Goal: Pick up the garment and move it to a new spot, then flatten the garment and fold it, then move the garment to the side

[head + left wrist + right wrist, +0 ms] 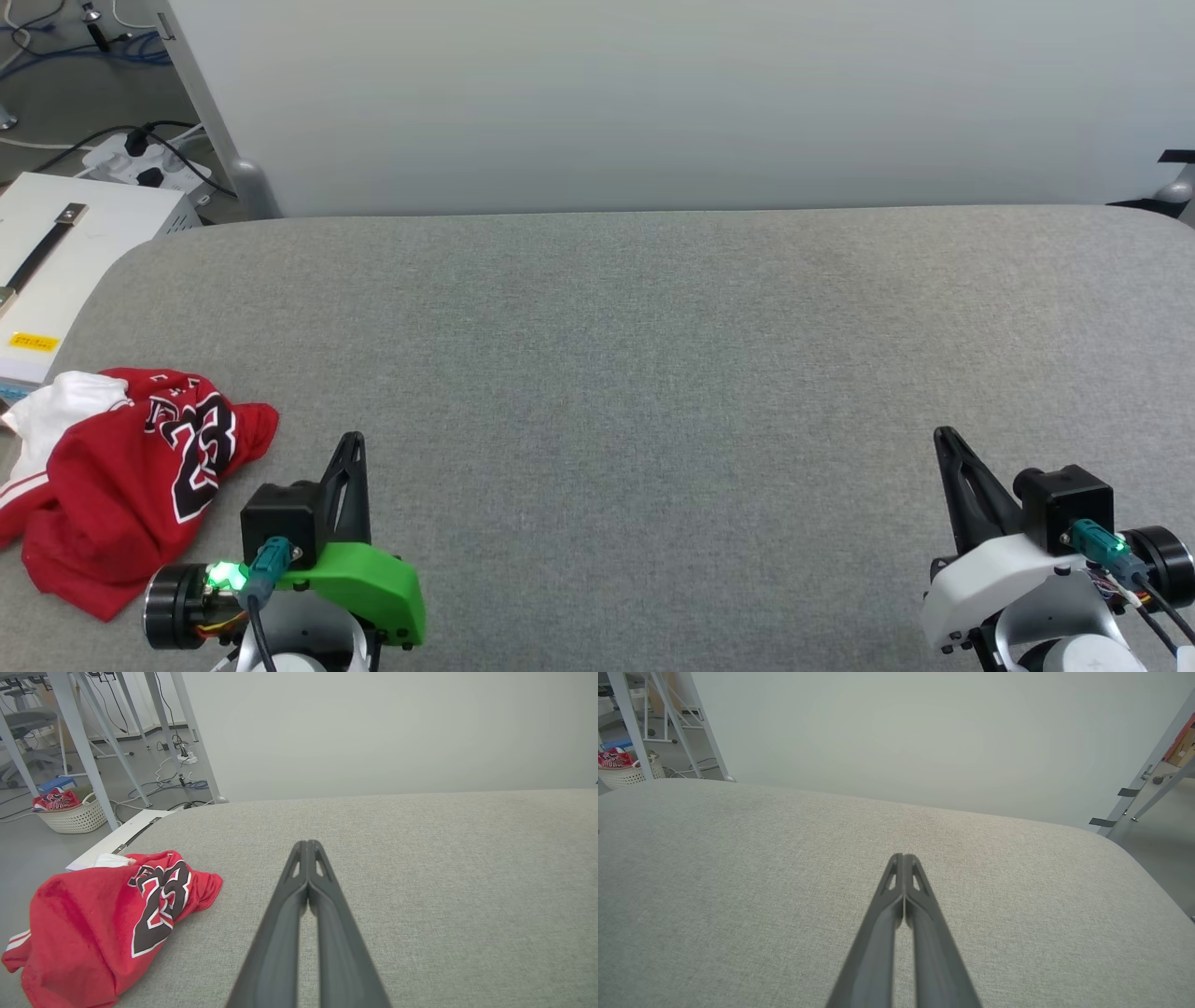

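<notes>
The garment point(131, 485), a red jersey T-shirt with white sleeves and black white-outlined numbers, lies crumpled in a heap at the near left edge of the grey padded table point(653, 373). The left wrist view has the same garment point(107, 924) at its lower left. My left gripper point(353, 441) is shut and empty, just right of the heap, not touching it; its joined tips point(308, 843) hover over bare fabric. My right gripper point(943, 434) is shut and empty at the near right, its tips point(902, 856) together above the table.
A white box point(65, 252) and a power strip with cables point(140, 168) sit off the table's left end. A pale partition wall point(653, 103) runs behind the table. A white basket point(74, 816) holding red clothing stands on the floor beyond metal table legs point(79, 742).
</notes>
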You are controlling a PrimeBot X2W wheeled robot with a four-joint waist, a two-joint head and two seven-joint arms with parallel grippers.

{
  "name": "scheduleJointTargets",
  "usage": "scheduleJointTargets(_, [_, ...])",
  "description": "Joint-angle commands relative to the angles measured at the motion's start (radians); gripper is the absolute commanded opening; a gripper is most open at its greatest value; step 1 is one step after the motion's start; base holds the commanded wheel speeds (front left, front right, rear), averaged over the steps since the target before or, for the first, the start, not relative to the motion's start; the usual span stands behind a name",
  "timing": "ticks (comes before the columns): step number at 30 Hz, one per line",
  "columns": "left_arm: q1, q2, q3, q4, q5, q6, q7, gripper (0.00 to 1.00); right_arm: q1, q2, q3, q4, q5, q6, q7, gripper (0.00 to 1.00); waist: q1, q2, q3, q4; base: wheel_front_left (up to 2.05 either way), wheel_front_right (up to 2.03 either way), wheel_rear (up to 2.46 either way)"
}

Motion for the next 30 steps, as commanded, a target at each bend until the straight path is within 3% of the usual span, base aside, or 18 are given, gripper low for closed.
scheduleJointTargets(1, [-0.018,-0.005,0.0,-0.002,0.009,0.004,-0.001,0.0,-0.016,-0.001,0.0,0.002,-0.009,-0.001,0.003,0.0,0.0,0.0,0.0,0.0,0.0,0.0,0.0])
scheduleJointTargets(30, [-0.018,-0.005,0.0,-0.002,0.009,0.004,-0.001,0.0,-0.016,-0.001,0.0,0.002,-0.009,-0.001,0.003,0.0,0.0,0.0,0.0,0.0,0.0,0.0,0.0])
